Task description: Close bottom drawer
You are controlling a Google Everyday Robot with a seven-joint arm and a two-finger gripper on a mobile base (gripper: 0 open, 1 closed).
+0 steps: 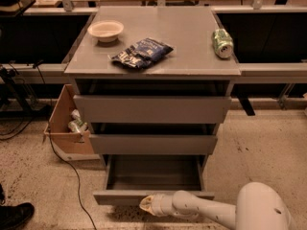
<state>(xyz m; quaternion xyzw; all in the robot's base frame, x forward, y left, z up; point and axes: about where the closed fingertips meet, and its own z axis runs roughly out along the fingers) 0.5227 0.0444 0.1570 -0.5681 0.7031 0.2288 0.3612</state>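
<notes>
At the foot of the grey metal cabinet (192,37), the bottom drawer (153,175) stands pulled out, its shallow flat tray and slim plain front out over the speckled floor (259,143). The gripper (147,204) sits against that front edge, near its middle, on a rounded white arm (216,212). It is shut. The arm's bulky end is cut off below. Left of the cabinet, a cardboard box (61,123) and a cable (72,174) crowd the floor. On the cabinet's top lie a pale bowl (105,30), a crinkled dark bag (142,53) and a green can (222,42).
</notes>
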